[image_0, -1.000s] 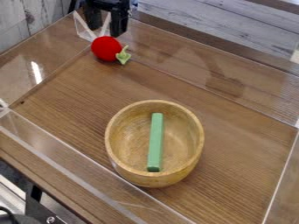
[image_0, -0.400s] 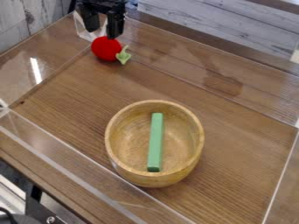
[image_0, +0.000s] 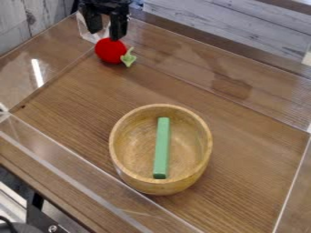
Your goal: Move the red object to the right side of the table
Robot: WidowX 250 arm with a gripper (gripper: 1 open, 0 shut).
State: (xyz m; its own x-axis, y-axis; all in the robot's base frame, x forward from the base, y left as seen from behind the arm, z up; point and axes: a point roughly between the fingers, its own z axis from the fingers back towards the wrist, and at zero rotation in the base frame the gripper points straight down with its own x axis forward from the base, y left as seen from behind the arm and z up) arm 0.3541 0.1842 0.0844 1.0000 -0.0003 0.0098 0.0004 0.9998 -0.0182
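The red object (image_0: 111, 50) is a small round bright-red toy fruit with a green leafy tip pointing right. It lies on the dark wood-grain table (image_0: 73, 100) at the far left. Just behind and above it hangs my black gripper (image_0: 105, 20), jaws open, its fingertips level with the top of the fruit and holding nothing. Only the gripper's lower part shows; the rest is cut off by the top edge of the view.
A wooden bowl (image_0: 162, 148) with a green stick (image_0: 162, 146) lying in it sits near the front middle. Low clear acrylic walls (image_0: 49, 155) border the table. A pale plank surface lies beyond the far wall.
The gripper has shifted slightly left and lower toward the red fruit. The fruit, bowl and stick have not moved.
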